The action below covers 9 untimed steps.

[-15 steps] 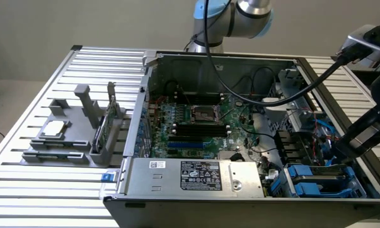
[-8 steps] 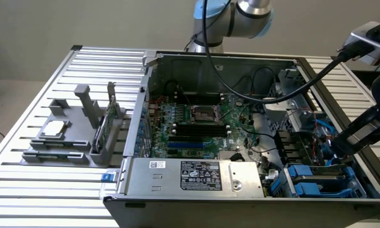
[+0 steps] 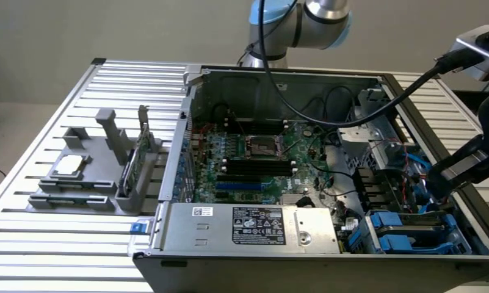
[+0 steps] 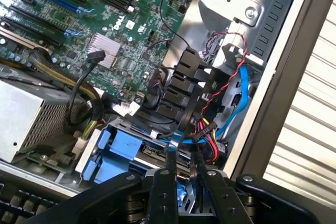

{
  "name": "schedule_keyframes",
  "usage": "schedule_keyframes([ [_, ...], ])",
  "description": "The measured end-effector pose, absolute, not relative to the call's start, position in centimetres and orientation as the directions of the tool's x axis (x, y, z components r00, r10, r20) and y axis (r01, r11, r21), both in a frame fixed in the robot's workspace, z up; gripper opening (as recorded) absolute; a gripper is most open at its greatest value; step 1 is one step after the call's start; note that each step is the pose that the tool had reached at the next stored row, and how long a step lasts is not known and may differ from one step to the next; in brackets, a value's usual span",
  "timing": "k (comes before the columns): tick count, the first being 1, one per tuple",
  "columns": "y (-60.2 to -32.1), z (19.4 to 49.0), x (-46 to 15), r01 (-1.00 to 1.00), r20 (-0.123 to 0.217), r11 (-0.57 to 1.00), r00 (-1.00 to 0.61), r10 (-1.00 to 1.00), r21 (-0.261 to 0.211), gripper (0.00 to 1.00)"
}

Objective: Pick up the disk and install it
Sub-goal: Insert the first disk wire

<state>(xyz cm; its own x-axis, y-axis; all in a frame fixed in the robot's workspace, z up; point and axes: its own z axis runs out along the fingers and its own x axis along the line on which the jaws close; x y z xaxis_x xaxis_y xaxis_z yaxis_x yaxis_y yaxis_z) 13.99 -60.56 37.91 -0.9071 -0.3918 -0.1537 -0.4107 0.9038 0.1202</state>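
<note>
Disk [image 3: 399,231] with the blue rails is sitting down in the corner of the PC case [image 3: 309,259], on the exterior view's right, so I reckon I'm in the install step. My claw [image 4: 184,157] is right at its edge, but I honestly can't tell if it's gripping or loose. Seating it probably wants a square push, clear of those cables [image 4: 239,95].

We're looking at a robotics lab bench: silver slatted aluminium tabletop [image 3: 57,256], opened black metal desktop computer case [image 3: 293,72] on it, grey plastic parts fixture [image 3: 81,198] near the exterior view's left edge, silver-and-blue jointed robot arm [image 3: 309,18] rising behind the case.
</note>
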Motion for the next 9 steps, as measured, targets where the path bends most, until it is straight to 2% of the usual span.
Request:
schedule_keyframes([
  [9,-60.57,37.84,13.99,-0.298,-0.159,0.945,-0.948,-0.277,0.135,0.25],
])
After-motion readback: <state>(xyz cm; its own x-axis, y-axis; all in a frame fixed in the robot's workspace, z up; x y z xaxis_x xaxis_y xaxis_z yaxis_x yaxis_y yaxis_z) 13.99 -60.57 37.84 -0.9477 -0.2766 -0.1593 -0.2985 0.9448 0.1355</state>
